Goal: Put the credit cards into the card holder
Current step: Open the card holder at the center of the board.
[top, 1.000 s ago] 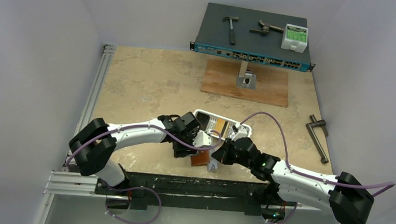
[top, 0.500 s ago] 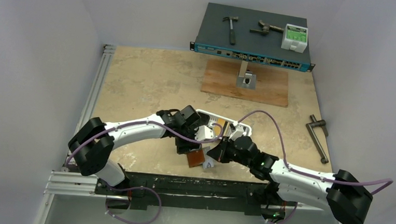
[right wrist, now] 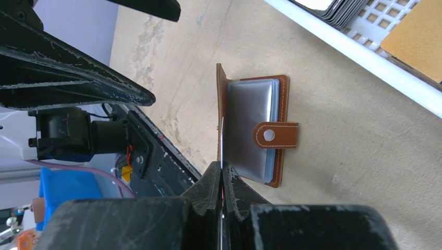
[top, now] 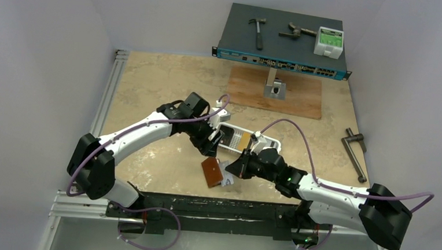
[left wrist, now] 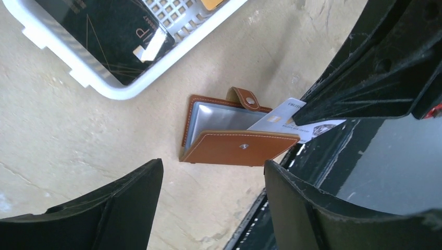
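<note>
The brown leather card holder [top: 209,172] lies partly open near the table's front edge, its snap tab loose; it also shows in the left wrist view [left wrist: 237,147] and the right wrist view [right wrist: 276,112]. My right gripper [top: 234,169] [right wrist: 221,170] is shut on a white credit card [left wrist: 276,119], seen edge-on [right wrist: 222,146], with its front end between the holder's cover and its clear pockets. My left gripper [top: 213,141] [left wrist: 212,172] is open and empty, raised above and behind the holder. A black card [left wrist: 107,31] and an orange card [right wrist: 417,36] lie in the white tray [top: 267,142].
The white slotted tray's rim [left wrist: 107,89] [right wrist: 365,57] lies just behind the holder. The black front rail [top: 202,204] runs close under it. At the back stand a wooden board [top: 301,98] and a network switch [top: 282,42] with tools; a metal clamp [top: 354,154] lies at right.
My left gripper has let go of the card holder and pulled up and back. The holder now lies on the table. My right gripper has moved left with the card into it.
</note>
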You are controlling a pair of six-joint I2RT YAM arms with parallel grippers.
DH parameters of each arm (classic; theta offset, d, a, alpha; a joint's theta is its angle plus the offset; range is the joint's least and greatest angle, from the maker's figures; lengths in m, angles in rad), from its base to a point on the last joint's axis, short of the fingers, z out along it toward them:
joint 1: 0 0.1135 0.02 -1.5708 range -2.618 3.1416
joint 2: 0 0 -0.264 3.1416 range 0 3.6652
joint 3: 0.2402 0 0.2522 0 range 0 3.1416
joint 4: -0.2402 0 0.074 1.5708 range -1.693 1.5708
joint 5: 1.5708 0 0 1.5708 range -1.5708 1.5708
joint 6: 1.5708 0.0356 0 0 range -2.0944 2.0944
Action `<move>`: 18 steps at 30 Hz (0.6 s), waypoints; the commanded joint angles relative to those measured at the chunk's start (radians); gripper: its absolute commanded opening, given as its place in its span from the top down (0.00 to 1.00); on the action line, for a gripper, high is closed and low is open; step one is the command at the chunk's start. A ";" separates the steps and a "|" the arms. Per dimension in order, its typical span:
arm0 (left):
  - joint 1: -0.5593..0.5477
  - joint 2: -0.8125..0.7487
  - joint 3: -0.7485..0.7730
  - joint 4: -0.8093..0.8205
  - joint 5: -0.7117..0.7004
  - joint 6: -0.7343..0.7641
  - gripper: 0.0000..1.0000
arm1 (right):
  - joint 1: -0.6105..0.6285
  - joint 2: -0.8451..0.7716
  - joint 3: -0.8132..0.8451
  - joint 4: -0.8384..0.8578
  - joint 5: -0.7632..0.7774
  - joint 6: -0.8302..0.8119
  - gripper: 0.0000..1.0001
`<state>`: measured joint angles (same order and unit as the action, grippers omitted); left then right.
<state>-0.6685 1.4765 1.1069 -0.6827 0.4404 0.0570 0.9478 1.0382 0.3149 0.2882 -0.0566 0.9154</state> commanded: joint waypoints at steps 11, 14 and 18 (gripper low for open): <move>0.027 -0.037 -0.044 -0.077 -0.020 -0.328 0.26 | 0.030 0.071 0.118 0.085 -0.089 -0.046 1.00; 0.027 -0.041 -0.092 -0.052 -0.005 -0.364 0.26 | 0.047 0.097 0.131 0.086 -0.092 -0.039 1.00; 0.027 -0.036 -0.105 -0.064 0.043 -0.341 0.34 | 0.054 0.122 0.142 0.095 -0.104 -0.032 1.00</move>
<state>-0.6464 1.4635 1.0103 -0.7456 0.4278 -0.2642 0.9951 1.1419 0.4114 0.3359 -0.1307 0.8928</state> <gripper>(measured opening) 0.694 0.004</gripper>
